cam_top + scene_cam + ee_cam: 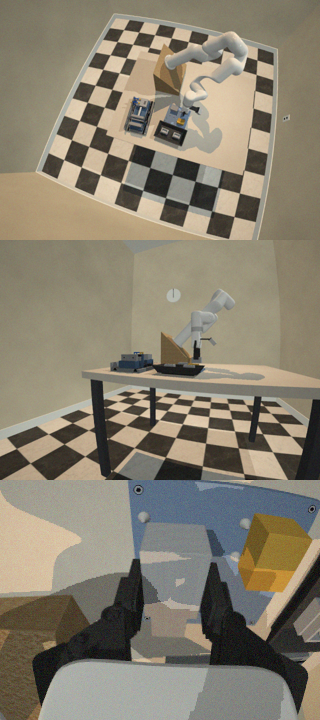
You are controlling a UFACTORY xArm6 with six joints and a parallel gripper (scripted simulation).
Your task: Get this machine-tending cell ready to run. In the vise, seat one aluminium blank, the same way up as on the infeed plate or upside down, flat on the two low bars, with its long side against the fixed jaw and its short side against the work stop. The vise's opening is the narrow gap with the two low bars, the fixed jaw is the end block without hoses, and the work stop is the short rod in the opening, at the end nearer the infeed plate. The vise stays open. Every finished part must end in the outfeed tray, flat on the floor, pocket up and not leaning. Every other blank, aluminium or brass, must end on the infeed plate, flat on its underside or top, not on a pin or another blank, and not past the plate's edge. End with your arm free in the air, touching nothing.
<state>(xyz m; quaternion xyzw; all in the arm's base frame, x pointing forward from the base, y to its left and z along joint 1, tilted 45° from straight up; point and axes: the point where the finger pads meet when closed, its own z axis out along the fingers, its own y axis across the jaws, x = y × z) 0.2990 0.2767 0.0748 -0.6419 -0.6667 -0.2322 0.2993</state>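
Observation:
My gripper point(173, 576) is shut on a grey aluminium blank point(172, 563), gripping its two long sides. It holds the blank low over the blue infeed plate point(220, 514). In the top view the gripper point(184, 113) is over the plate's point(178, 116) far right part. A brass blank point(274, 552) sits on the plate beside my fingers, apart from them; it also shows in the top view point(180, 121). A second grey block point(174, 107) is on the plate's far left part. The vise point(138, 116) stands to the left, away from the gripper; what is in its opening is too small to tell.
The black outfeed tray point(170, 133) lies right in front of the plate and holds two finished parts point(164, 130) point(177, 134). A tall brown wedge point(169, 69) stands behind the plate. The tray point(178, 368) and vise point(133, 361) sit near the table's front left.

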